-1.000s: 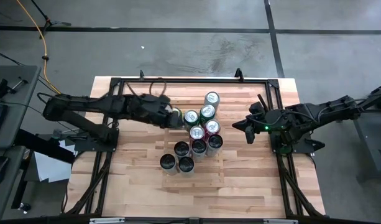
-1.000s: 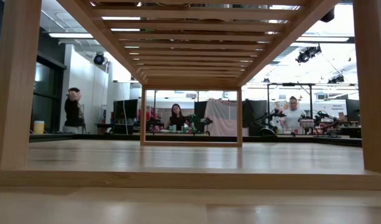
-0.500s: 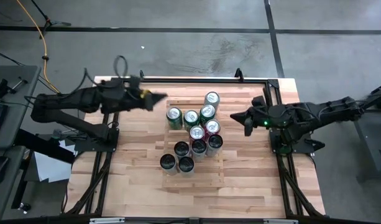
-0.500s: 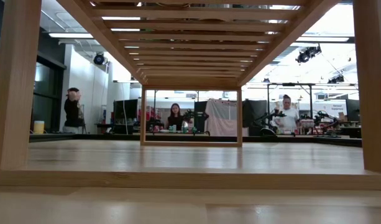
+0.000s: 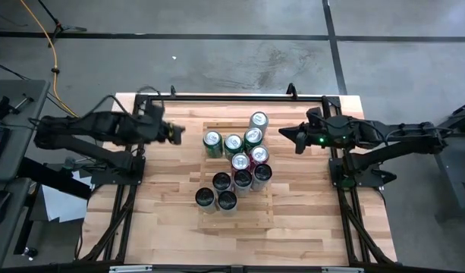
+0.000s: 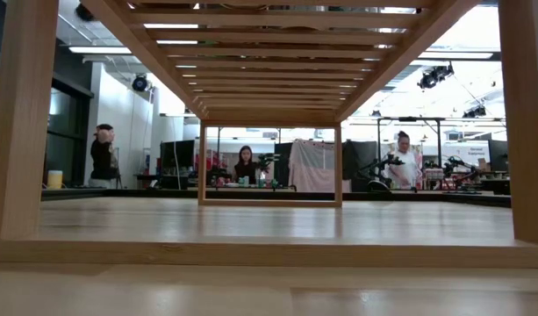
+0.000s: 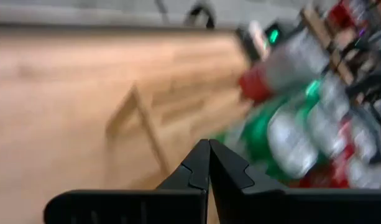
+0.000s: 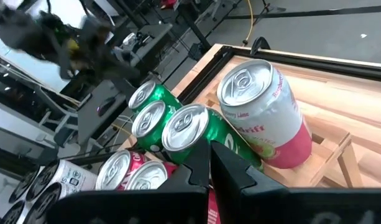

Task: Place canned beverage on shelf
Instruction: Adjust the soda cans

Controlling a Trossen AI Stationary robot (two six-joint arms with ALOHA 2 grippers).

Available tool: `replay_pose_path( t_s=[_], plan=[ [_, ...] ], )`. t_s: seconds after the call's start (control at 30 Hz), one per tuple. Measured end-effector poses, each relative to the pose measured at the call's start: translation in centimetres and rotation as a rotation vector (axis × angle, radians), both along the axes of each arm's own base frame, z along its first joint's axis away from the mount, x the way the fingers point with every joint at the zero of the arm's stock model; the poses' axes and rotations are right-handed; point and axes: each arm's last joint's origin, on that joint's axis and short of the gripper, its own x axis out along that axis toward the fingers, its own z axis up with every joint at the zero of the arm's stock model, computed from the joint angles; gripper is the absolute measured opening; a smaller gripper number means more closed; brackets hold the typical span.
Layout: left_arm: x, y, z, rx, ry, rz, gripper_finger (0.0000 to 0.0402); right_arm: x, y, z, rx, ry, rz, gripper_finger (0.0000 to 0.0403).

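Observation:
Several cans stand upright on the slatted wooden shelf [image 5: 240, 217] in the middle of the table. One at the left is a green can [image 5: 212, 142]; a pink and white can [image 5: 259, 120] stands farthest back and also shows in the right wrist view [image 8: 265, 115]. My left gripper [image 5: 179, 133] is shut and empty, left of the green can and apart from it. My right gripper [image 5: 282, 136] is shut and empty, just right of the cans and pointing at them. The low view shows the shelf's slats [image 6: 269, 53] from underneath.
Black arm frames run along the table's left [image 5: 126, 189] and right [image 5: 353, 205] sides. The butcher-block tabletop [image 5: 315, 235] shows bare near the front. People stand and sit in the room beyond the table [image 6: 247, 165].
My left gripper has come away from the green can and drawn back toward the table's left edge; the can stays standing at the left of the group. My right gripper has moved toward the far edge and a little toward the cans.

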Motion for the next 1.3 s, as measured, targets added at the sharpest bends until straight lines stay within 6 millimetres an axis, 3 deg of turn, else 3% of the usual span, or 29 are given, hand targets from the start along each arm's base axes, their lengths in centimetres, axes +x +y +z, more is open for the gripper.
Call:
replay_pose_path(
  t_s=[0.2,0.33,0.73,1.07,1.3],
  plan=[
    [0.6,-2.8,-4.6,-0.167,0.022,-0.109,0.0,0.0,0.0,-0.1,-0.004,0.009,0.008,0.0],
    [0.8,-4.6,-5.6,-0.168,-0.049,-0.165,0.0,-0.1,0.0,-0.1,-0.017,0.022,0.021,0.0],
    [0.1,-8.1,-5.2,-0.091,-0.093,-0.42,0.0,-0.1,0.4,-0.4,0.016,0.051,0.131,0.0],
    [-0.8,-11.4,-4.0,-0.048,-0.173,-0.802,0.0,-0.2,1.8,-0.3,0.09,0.043,0.318,0.0],
    [-2.0,-12.1,-2.2,0.051,-0.25,-0.929,0.0,-0.1,5.0,2.8,-0.011,-0.187,0.463,0.0]
  ],
)
